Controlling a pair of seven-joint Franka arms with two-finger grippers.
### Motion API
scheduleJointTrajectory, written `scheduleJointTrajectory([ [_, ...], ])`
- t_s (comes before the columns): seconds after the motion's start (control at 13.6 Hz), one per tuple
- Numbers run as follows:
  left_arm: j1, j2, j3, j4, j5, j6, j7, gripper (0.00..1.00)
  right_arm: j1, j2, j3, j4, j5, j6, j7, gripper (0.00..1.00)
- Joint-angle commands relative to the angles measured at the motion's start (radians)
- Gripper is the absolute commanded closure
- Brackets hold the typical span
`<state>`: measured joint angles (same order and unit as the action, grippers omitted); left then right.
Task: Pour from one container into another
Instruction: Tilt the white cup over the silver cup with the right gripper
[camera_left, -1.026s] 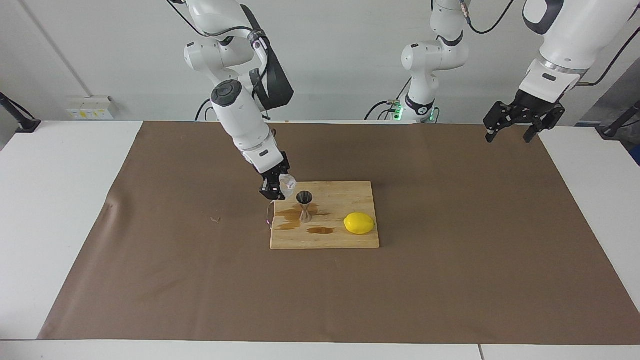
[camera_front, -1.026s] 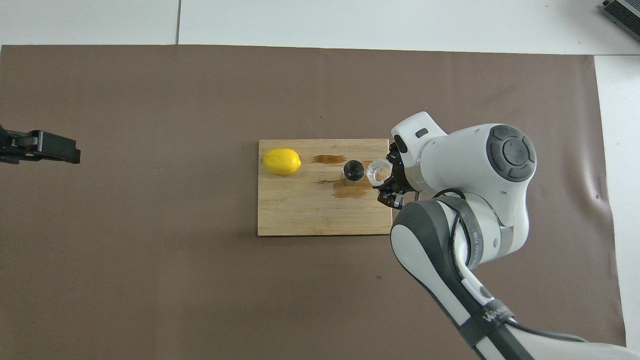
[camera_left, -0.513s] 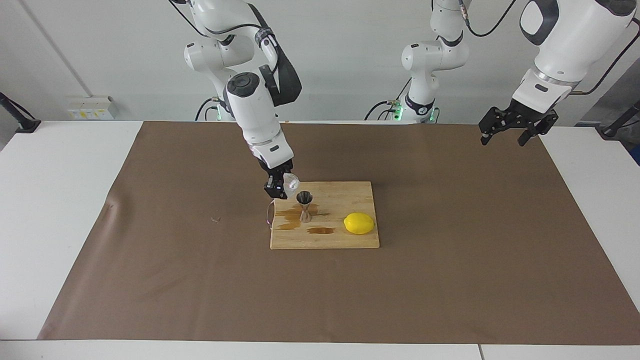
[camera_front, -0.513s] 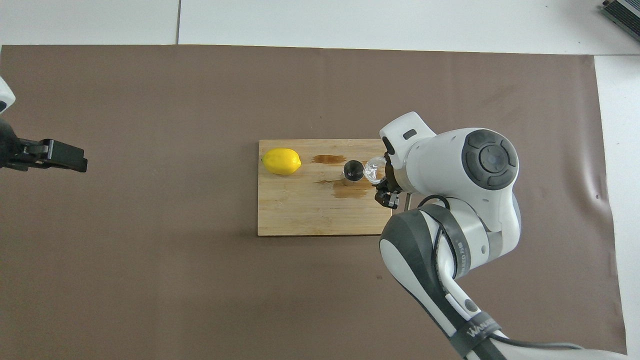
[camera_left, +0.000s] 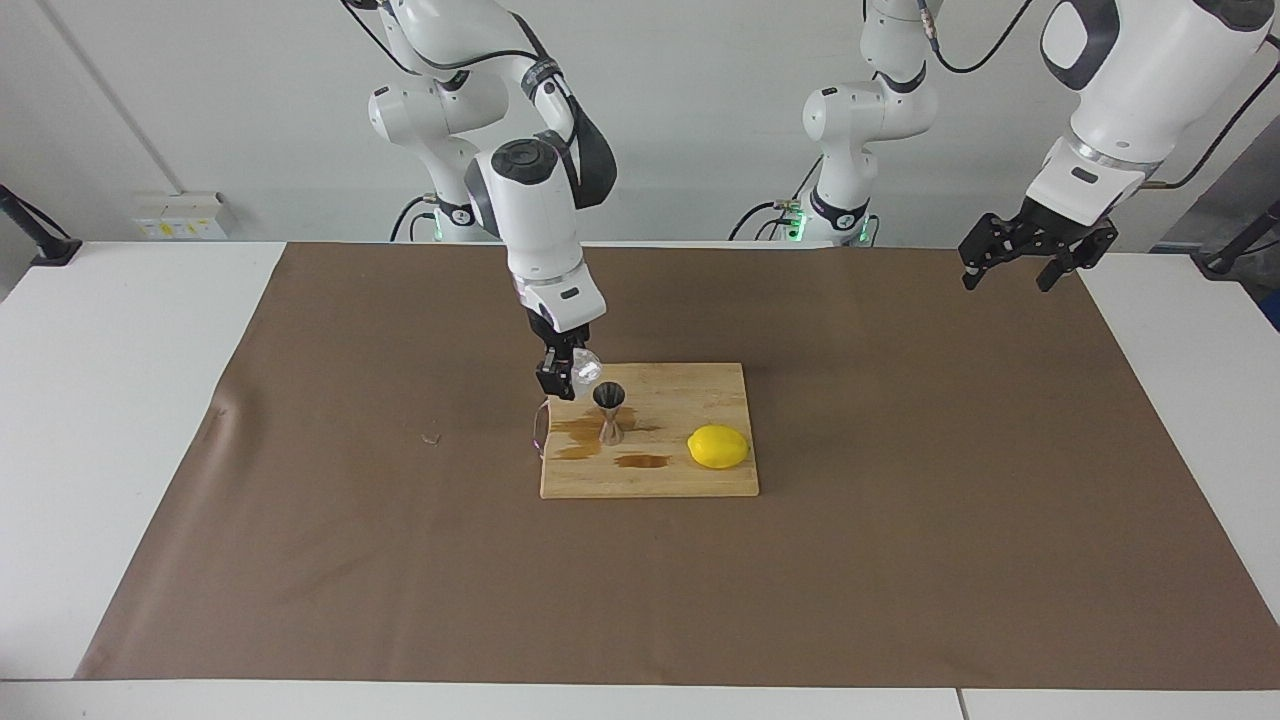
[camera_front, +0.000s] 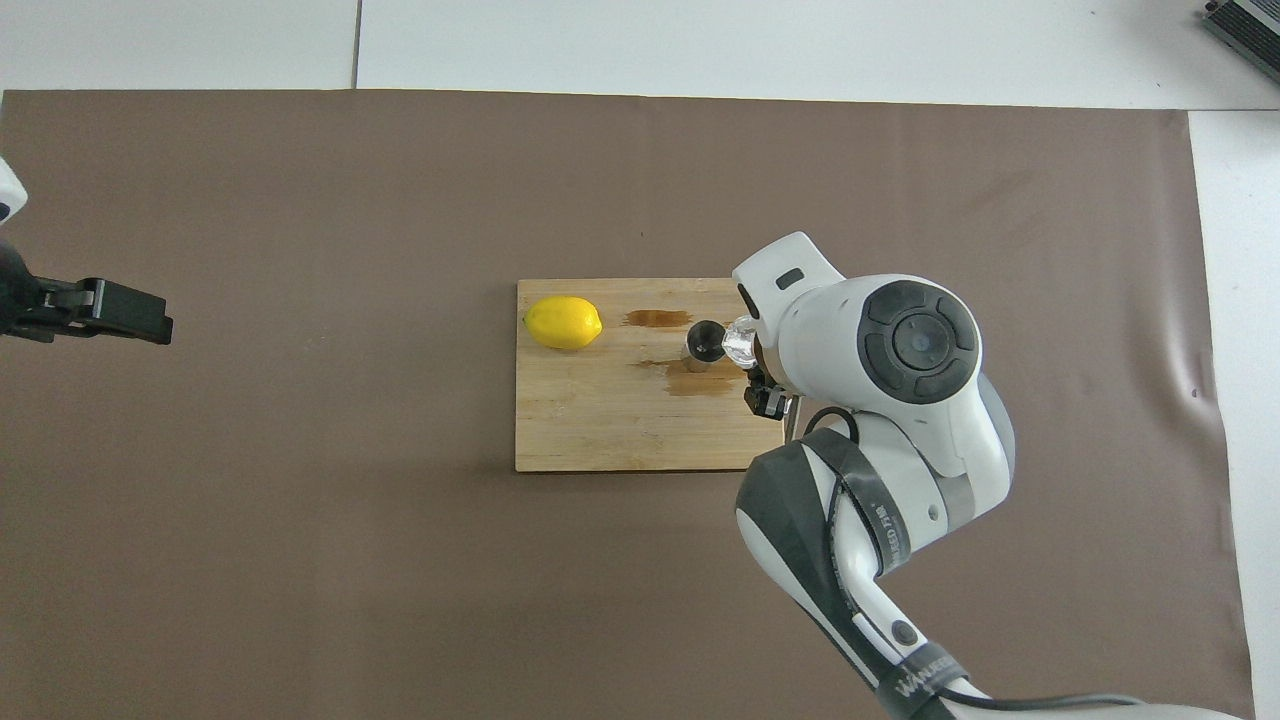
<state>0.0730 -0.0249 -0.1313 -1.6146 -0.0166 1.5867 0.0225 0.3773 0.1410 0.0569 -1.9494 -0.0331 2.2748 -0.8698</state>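
Note:
A small textured glass cup (camera_left: 583, 367) (camera_front: 740, 340) hangs tilted in the air, with my right gripper (camera_left: 562, 375) (camera_front: 752, 365) shut on it. Its mouth leans toward the open top of the steel jigger (camera_left: 609, 410) (camera_front: 705, 342). The jigger stands upright on the wooden cutting board (camera_left: 700, 385) (camera_front: 600, 420), near the board's edge at the right arm's end. My left gripper (camera_left: 1007, 280) (camera_front: 110, 312) waits open and holds nothing, raised over the brown mat at the left arm's end of the table.
A yellow lemon (camera_left: 718, 446) (camera_front: 563, 322) lies on the board beside the jigger, toward the left arm's end. Dark wet stains (camera_left: 640, 461) (camera_front: 690, 380) mark the board around the jigger's foot. A brown mat (camera_left: 900, 500) covers most of the table.
The right gripper has turned a little and kept the cup close to the jigger's mouth. The left gripper shifted slightly and then stayed put.

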Motion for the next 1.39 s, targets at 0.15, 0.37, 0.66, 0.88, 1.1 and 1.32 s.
scheduleJointTrajectory([
  [0.15,0.007,-0.020,0.001,-0.016,0.007,-0.013,0.013,0.00,0.000,0.028,0.003,0.037,-0.091,0.000,0.060,0.58],
  [0.37,0.007,-0.020,0.002,-0.016,0.009,-0.011,0.013,0.00,0.003,0.049,0.003,0.038,-0.116,0.005,0.063,0.58],
  [0.66,0.007,-0.020,0.001,-0.016,0.009,-0.011,0.013,0.00,0.025,0.058,0.001,0.041,-0.169,0.005,0.083,0.58],
  [0.88,0.007,-0.021,0.001,-0.016,0.007,-0.011,0.013,0.00,0.025,0.066,0.003,0.047,-0.197,0.003,0.104,0.58],
  [1.1,0.007,-0.020,0.001,-0.016,0.009,-0.011,0.013,0.00,0.023,0.068,0.001,0.056,-0.198,0.005,0.104,0.58],
  [1.32,0.007,-0.020,0.001,-0.016,0.007,-0.013,0.011,0.00,0.023,0.071,0.003,0.056,-0.205,0.005,0.104,0.58],
])
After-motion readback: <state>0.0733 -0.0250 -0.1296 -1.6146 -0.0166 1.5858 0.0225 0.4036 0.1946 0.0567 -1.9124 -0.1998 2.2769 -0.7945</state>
